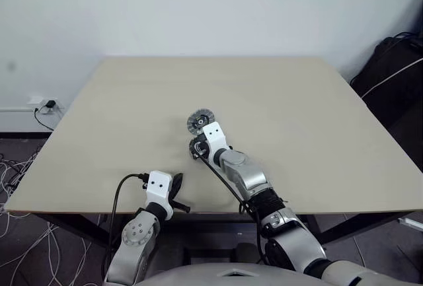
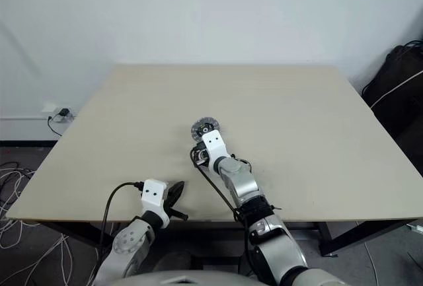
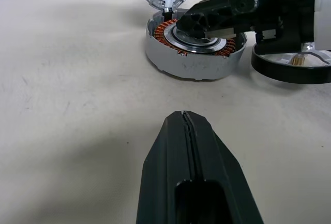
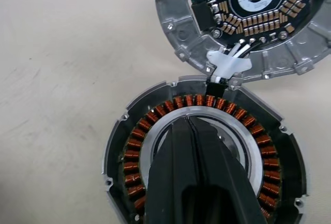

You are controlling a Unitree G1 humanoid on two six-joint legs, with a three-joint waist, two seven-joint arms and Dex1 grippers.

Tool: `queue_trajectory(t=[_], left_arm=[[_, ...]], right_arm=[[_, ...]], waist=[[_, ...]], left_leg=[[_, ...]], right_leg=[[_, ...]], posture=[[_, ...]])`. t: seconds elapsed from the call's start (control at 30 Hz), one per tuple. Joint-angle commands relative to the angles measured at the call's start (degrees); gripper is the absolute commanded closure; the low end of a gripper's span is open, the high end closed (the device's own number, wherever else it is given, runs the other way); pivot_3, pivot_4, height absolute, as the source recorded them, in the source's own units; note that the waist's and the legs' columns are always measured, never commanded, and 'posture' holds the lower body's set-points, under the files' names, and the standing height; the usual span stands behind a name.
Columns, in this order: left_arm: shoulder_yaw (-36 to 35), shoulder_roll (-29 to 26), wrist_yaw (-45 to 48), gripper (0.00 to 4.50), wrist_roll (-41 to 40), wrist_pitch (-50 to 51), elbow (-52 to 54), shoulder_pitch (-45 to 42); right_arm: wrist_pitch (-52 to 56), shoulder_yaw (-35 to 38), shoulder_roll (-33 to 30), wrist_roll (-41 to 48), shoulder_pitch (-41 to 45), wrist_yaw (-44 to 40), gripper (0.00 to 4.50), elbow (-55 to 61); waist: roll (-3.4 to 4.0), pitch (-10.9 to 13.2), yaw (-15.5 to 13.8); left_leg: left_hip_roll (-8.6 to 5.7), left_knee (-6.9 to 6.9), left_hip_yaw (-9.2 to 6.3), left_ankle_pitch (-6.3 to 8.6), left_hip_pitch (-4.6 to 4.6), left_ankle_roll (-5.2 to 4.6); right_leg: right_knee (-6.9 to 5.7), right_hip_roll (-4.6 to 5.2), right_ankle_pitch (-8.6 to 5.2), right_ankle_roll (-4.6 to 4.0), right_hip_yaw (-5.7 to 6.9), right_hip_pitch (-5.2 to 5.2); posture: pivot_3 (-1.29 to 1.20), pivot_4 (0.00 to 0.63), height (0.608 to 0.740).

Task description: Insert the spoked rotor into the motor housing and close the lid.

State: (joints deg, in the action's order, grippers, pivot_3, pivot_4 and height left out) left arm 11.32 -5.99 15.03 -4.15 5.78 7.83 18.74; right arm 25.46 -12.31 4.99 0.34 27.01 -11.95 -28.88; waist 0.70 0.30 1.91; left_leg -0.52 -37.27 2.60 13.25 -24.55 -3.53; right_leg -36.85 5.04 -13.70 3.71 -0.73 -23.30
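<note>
- Right claw [image 4: 189, 123]: pinched closed, holding nothing, tips inside the housing's [image 4: 155, 115] silver centre.
- Housing lies mid-surface [image 1: 317, 121]; the lid [image 4: 176, 38] lies open, touching its far edge.
- Left claw [image 3: 186, 118]: closed, empty, near the surface's front edge.

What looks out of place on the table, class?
The lid lies flipped open beside the motor housing, circuit side up, joined by short white wires. The right gripper's shut fingers sit in the housing's centre.
</note>
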Motion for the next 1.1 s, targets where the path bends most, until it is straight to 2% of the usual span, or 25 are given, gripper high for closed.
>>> queue_trajectory(t=[0.03, 0.53, 0.77, 0.97, 1.1], left_arm=[[0.38, 0.25, 0.13, 4.47, -0.25, -0.42, 3.18, -0.56], [0.59, 0.20, 0.28, 4.47, -0.43, -0.15, 2.90, -0.75], [0.40, 0.23, 0.17, 4.47, -0.45, -0.24, 2.79, -0.91], [0.17, 0.36, -0.25, 4.47, -0.40, -0.27, 3.12, -0.60], [0.10, 0.43, -0.36, 4.47, -0.40, -0.33, 3.10, -0.55]], right_arm=[[-1.83, 1.63, 0.47, 0.18, 1.46, 0.75, 4.50, -0.79], [-1.81, 2.95, -0.23, 1.16, -2.44, 0.07, 4.50, 10.20], [-2.03, 1.51, 0.15, -0.28, -1.52, -0.28, 4.50, 5.81], [-2.73, 0.92, 0.54, -2.19, 1.15, 1.35, 4.50, -2.64], [-3.72, 1.62, 1.08, -2.04, 2.12, 1.69, 4.50, -3.31]], waist=[[0.00, 0.00, 0.01], [0.01, 0.01, 0.09], [0.01, 0.01, 0.12], [-0.01, -0.01, 0.18], [-0.02, -0.02, 0.20]], left_leg=[[0.00, 0.00, 0.00, 0.00, 0.00, 0.00], [0.01, 0.01, 0.00, 0.00, -0.04, 0.01], [0.01, 0.00, 0.01, -0.01, -0.04, 0.01], [0.01, 0.00, 0.03, -0.01, -0.02, 0.01], [0.02, 0.00, 0.02, -0.01, 0.02, 0.02]], right_leg=[[0.00, 0.01, 0.00, 0.00, 0.00, 0.00], [0.00, 0.13, -0.01, -0.02, -0.01, -0.06], [0.00, 0.10, -0.02, -0.03, -0.01, -0.06], [-0.02, -0.04, -0.02, -0.03, -0.02, -0.05], [-0.06, 0.01, -0.01, -0.02, -0.02, -0.03]], posture=[[0.00, 0.000, 0.740], [0.00, 0.000, 0.740], [0.00, 0.000, 0.740], [0.00, 0.000, 0.740], [0.00, 0.000, 0.740]])
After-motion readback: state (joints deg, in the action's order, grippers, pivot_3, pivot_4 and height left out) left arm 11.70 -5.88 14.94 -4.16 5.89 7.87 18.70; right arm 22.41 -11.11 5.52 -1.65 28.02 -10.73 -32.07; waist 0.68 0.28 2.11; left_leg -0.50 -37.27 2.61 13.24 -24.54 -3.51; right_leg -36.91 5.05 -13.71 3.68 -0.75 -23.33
